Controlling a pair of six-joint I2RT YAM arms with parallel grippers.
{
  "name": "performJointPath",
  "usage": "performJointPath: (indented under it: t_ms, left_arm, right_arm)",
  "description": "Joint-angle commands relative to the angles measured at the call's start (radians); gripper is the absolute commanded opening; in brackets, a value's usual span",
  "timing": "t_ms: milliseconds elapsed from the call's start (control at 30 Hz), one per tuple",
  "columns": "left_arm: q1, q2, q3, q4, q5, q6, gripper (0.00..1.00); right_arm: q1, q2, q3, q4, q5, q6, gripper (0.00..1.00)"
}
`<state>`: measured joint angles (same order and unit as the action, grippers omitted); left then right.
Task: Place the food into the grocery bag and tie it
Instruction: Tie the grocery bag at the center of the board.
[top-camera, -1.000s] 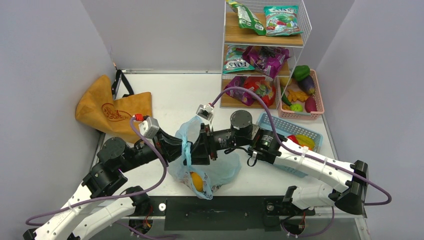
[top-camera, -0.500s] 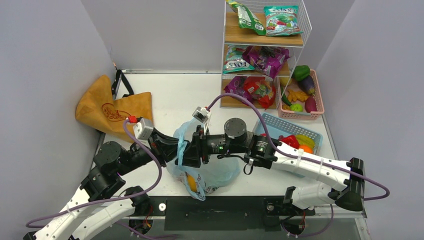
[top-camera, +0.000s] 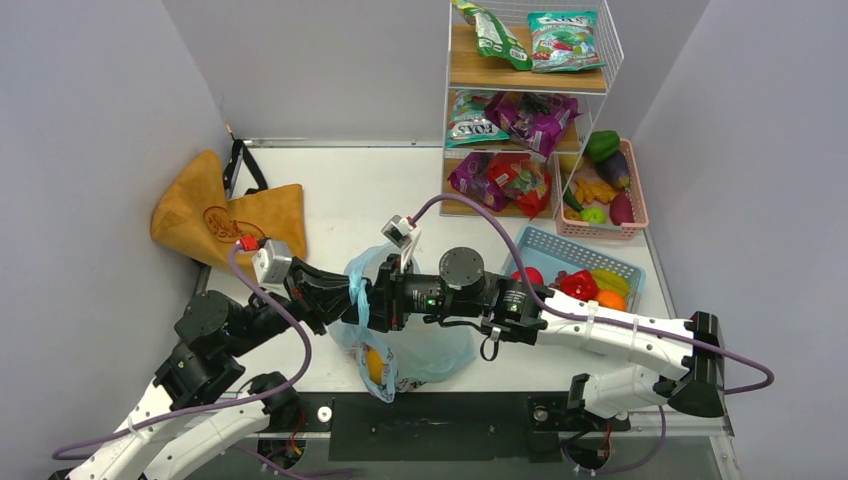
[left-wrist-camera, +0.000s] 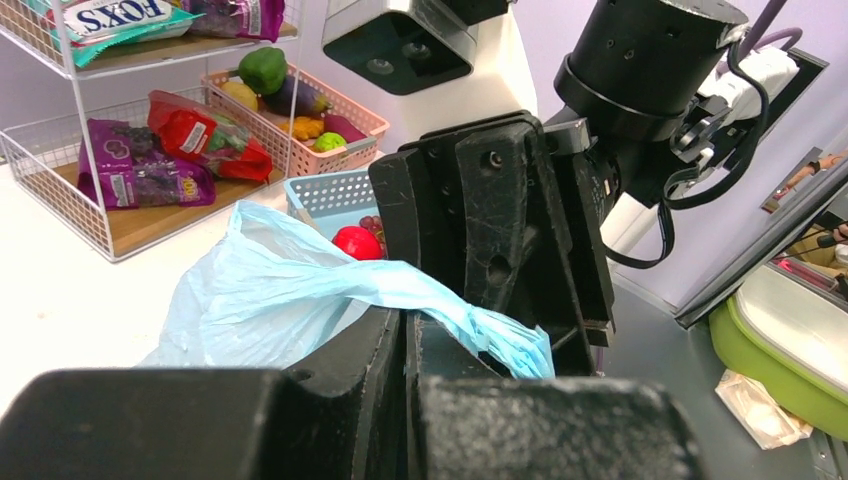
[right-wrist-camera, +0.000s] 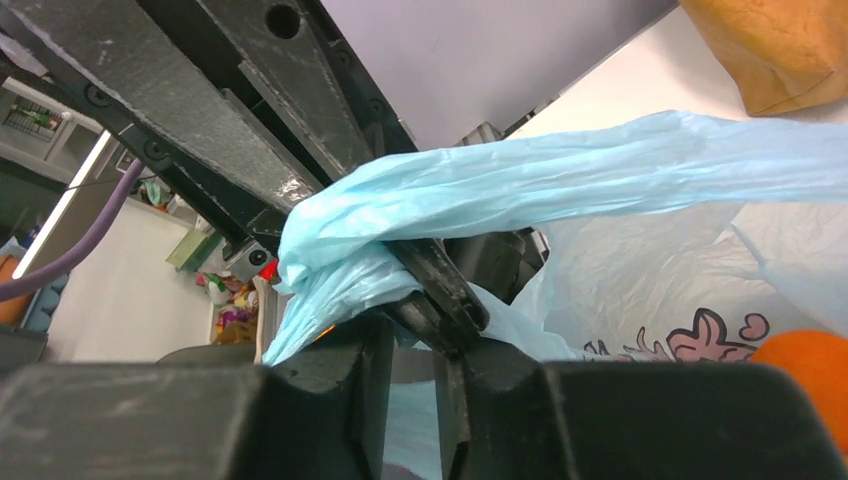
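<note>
The light blue grocery bag (top-camera: 425, 345) sits at the near middle of the table, with an orange-yellow piece of food (top-camera: 373, 365) showing through its thin wall. My left gripper (top-camera: 352, 300) is shut on a twisted handle (left-wrist-camera: 480, 330) that comes out past its tips (left-wrist-camera: 412, 320). My right gripper (top-camera: 380, 305) faces it tip to tip. Its jaws (right-wrist-camera: 415, 325) stand a narrow gap apart. A bunched handle (right-wrist-camera: 560, 180) lies over its left fingertip, and one left-gripper finger crosses the gap. The bag's cartoon print (right-wrist-camera: 700, 335) and the orange food (right-wrist-camera: 810, 360) show behind.
A tan-orange tote (top-camera: 225, 215) lies at the left. A blue basket (top-camera: 560, 250) of fruit sits beside the right arm, and a pink basket (top-camera: 642, 215) of vegetables is behind it. A wire shelf rack (top-camera: 520, 90) with snack packs stands at the back.
Both grippers and the bag's top have shifted slightly left, staying tip to tip. The right jaws have narrowed.
</note>
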<state>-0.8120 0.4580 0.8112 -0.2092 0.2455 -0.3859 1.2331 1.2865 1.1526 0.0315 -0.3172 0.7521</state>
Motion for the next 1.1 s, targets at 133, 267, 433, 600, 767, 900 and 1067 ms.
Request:
performJointPath:
  t_ms: [133, 267, 433, 600, 767, 900, 1067]
  left_arm:
    - [-0.004, -0.010, -0.018, -0.038, -0.020, -0.025, 0.00]
    - [-0.003, -0.027, -0.013, -0.084, -0.057, -0.030, 0.00]
    - [-0.003, -0.037, -0.001, -0.143, -0.098, -0.021, 0.00]
    - [-0.003, -0.040, -0.015, -0.159, -0.102, -0.036, 0.00]
    - [-0.003, -0.055, -0.020, -0.193, -0.127, -0.075, 0.00]
    - [-0.003, -0.070, -0.008, -0.224, -0.158, -0.097, 0.00]
    - [-0.004, -0.062, 0.039, -0.265, -0.210, -0.104, 0.00]
  right_arm:
    - [0.026, 0.018, 0.012, 0.136, 0.042, -0.009, 0.00]
    - [0.026, 0.004, 0.032, 0.062, 0.057, -0.046, 0.00]
    - [0.025, -0.048, 0.044, -0.077, 0.098, -0.111, 0.00]
    - [0.018, -0.089, 0.029, -0.135, 0.160, -0.135, 0.00]
    - [0.007, -0.105, 0.039, -0.177, 0.207, -0.150, 0.00]
    - [-0.009, -0.097, 0.038, -0.196, 0.213, -0.161, 0.00]
    - [-0.024, -0.074, 0.068, -0.267, 0.290, -0.160, 0.00]
